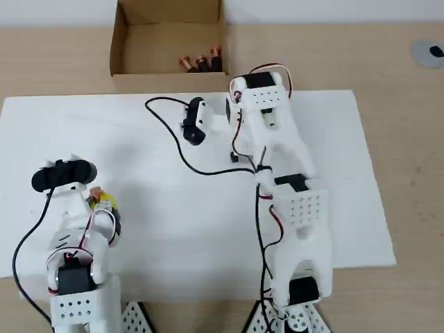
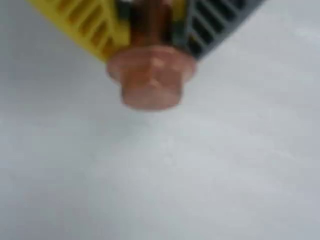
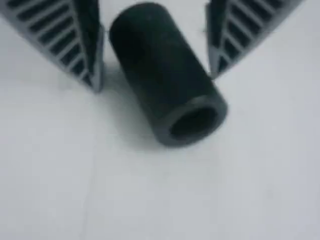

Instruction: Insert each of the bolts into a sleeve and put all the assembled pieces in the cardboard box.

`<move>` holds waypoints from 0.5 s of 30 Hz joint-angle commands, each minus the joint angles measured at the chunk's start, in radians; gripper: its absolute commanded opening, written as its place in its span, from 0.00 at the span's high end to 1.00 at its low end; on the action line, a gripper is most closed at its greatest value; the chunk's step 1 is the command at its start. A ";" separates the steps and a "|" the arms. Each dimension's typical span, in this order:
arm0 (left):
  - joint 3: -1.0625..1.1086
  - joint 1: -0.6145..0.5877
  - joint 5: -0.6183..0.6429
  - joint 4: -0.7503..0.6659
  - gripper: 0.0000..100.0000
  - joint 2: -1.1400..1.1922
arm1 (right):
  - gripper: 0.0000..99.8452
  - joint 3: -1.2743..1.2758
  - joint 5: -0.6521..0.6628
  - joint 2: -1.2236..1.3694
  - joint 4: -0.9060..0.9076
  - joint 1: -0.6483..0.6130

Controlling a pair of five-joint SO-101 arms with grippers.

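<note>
Bolt held, sleeve straddled
At 8 o'clock the left gripper (image 2: 150, 30) pinches the bolt (image 2: 151, 80); toward 12 o'clock the right gripper (image 3: 156, 72) stands open astride the lying sleeve (image 3: 165, 85).

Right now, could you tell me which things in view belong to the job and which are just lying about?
Job: bolt held in the left fingers; sleeve between the open right fingers; cardboard box; assembled pieces inside it.
Lying about: white mat; grey disc.
</note>
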 commanded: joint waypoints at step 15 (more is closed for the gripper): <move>-0.046 -0.012 -0.008 -0.003 0.99 -0.005 | 0.99 -0.203 -0.235 0.031 -0.025 0.093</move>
